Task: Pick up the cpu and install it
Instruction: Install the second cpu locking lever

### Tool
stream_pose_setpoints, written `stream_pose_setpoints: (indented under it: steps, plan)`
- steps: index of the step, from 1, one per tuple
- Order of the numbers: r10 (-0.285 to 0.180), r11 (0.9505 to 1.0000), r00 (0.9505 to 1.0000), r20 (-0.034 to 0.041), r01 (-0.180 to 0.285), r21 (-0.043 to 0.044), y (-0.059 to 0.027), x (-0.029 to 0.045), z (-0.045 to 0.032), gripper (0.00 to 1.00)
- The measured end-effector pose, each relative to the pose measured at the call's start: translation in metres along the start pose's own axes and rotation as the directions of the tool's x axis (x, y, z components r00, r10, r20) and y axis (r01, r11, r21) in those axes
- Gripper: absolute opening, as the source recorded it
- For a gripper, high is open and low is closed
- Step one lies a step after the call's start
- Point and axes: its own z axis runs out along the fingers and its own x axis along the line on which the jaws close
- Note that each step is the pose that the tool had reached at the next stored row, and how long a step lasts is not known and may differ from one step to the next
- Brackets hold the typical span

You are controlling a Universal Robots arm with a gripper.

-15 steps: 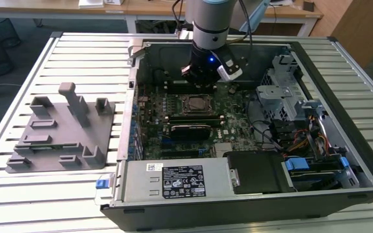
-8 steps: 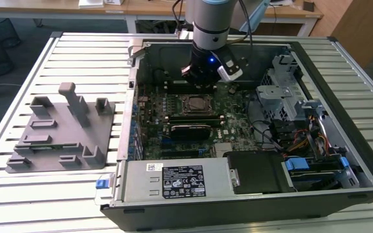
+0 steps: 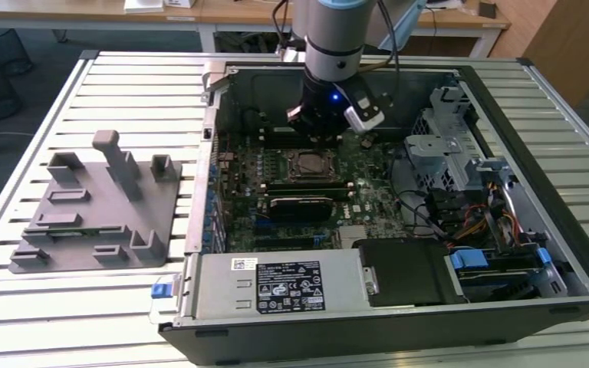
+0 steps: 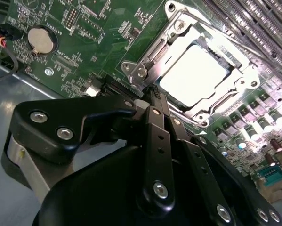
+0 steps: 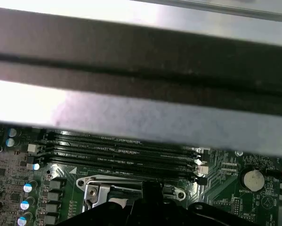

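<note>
The cpu (image 4: 197, 75) is a pale silvery square lying flat inside the metal-framed socket (image 4: 131, 70) on the green motherboard (image 4: 84, 42). In the exterior view the socket (image 3: 308, 164) sits mid-board inside the open computer case (image 3: 212, 153). My gripper (image 4: 152, 92) hangs just above the board at the socket's edge, beside the cpu and apart from it. Its black fingers (image 4: 157, 136) come together at the tip with nothing between them. In the exterior view the gripper (image 3: 320, 129) hovers just behind the socket. The first wrist view has the socket frame (image 5: 96, 188) with the gripper's dark body in front of it.
A grey plastic fixture tray (image 3: 95, 207) with upright posts rests on the slatted table at the exterior view's left. Memory slots (image 5: 122, 155) run beside the socket. A coin battery (image 4: 39, 40), the power supply (image 3: 274, 285) and a drive cage (image 3: 448, 146) crowd the case.
</note>
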Motion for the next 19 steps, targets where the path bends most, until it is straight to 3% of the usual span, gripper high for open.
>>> stream_pose_setpoints:
  steps: [19]
  plan:
    - [0.0, 1.0, 1.0, 0.0001, 0.0, -0.0001, -0.0107, 0.0009, -0.0008, 0.11]
